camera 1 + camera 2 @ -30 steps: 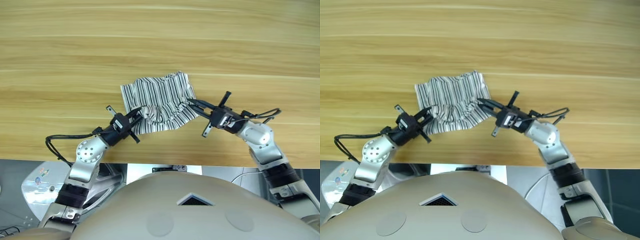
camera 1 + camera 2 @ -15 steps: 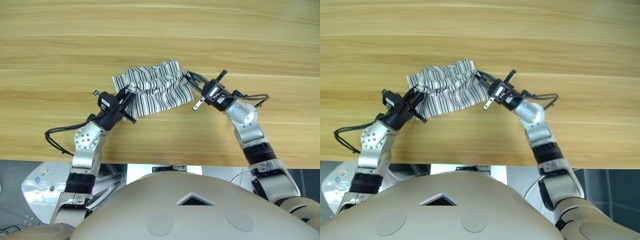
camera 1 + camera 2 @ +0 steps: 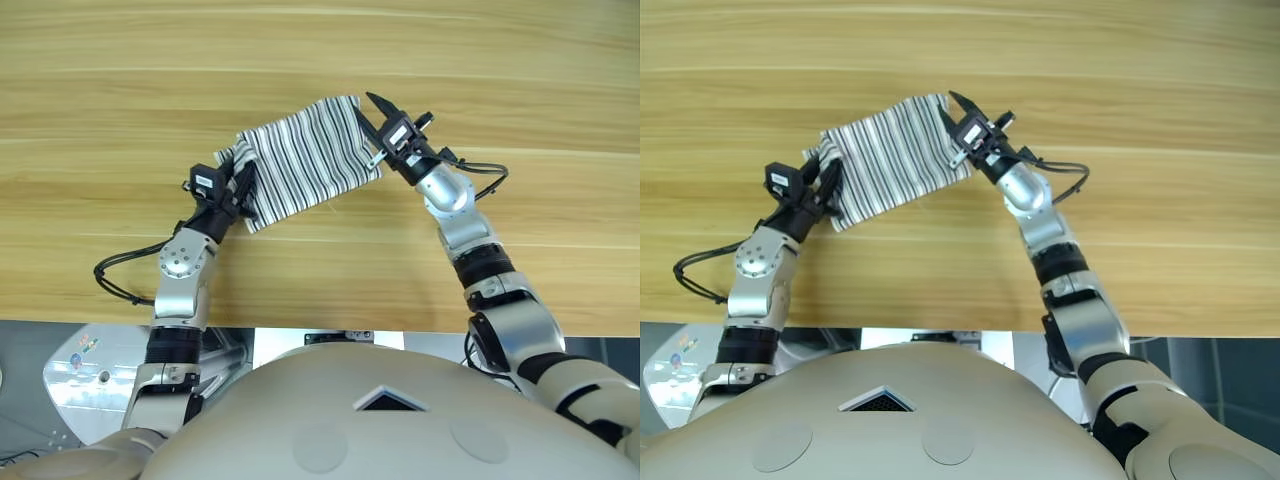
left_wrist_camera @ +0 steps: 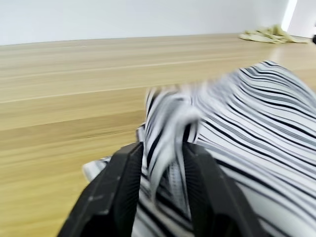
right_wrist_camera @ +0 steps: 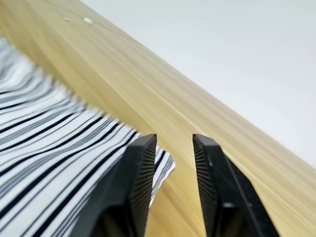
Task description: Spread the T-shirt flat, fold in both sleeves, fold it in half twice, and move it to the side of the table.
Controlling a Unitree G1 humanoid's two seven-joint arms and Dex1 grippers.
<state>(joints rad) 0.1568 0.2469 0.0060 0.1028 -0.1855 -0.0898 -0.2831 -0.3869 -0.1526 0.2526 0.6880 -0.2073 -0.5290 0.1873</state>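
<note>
The striped T-shirt [image 3: 305,160] lies folded into a slanted rectangle on the wooden table [image 3: 320,50]. My left gripper [image 3: 240,183] sits at the shirt's left end, opening, with a bunch of striped fabric [image 4: 165,123] still between its fingers. At the shirt's far right corner is my right gripper [image 3: 374,106], open. In the right wrist view bare table shows between its fingers [image 5: 143,168], and the shirt's corner [image 5: 163,165] lies just beside one of them.
The table's front edge [image 3: 320,328] runs just below both arms. Bare wood stretches beyond and to both sides of the shirt. A crumpled yellowish cloth [image 4: 269,35] lies far off on the table in the left wrist view.
Both grippers carried the shirt's near edge away from me and over the rest, so the bunched cloth now lies flatter. The right gripper has let go of its corner.
</note>
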